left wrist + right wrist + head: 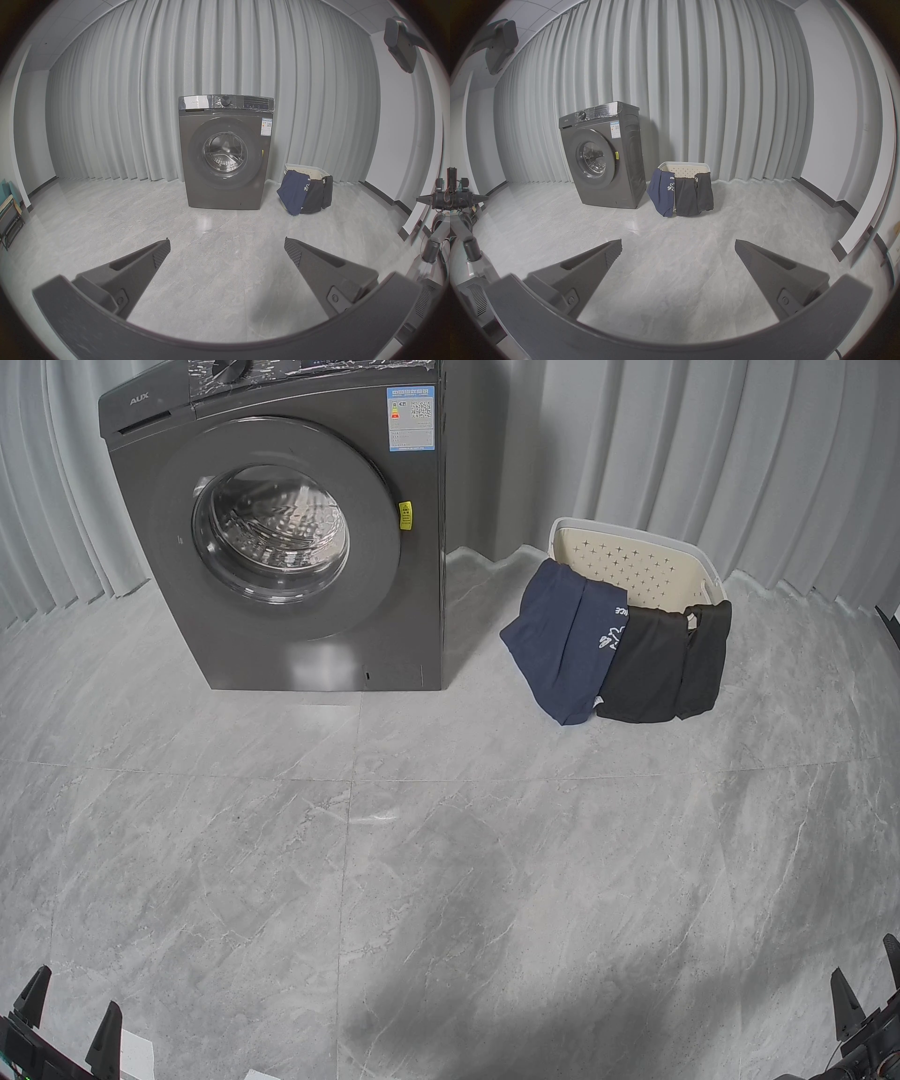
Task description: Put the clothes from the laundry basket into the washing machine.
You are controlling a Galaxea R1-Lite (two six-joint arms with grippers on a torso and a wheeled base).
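Note:
A dark grey front-loading washing machine (281, 519) stands at the far left with its round glass door shut; it also appears as the washing machine (225, 150) and the washing machine (602, 152). To its right sits a white laundry basket (647, 562). A navy garment (562, 637) and a black garment (661, 660) hang over the basket's front rim onto the floor. My left gripper (227, 246) is open and empty, far back from the machine. My right gripper (678, 247) is open and empty too, far from the laundry basket (684, 169).
Grey tiled floor (450, 885) stretches wide and bare between me and the machine. Pale curtains (712, 444) line the back wall. A dark skirting and wall corner (843, 220) lie off to the right.

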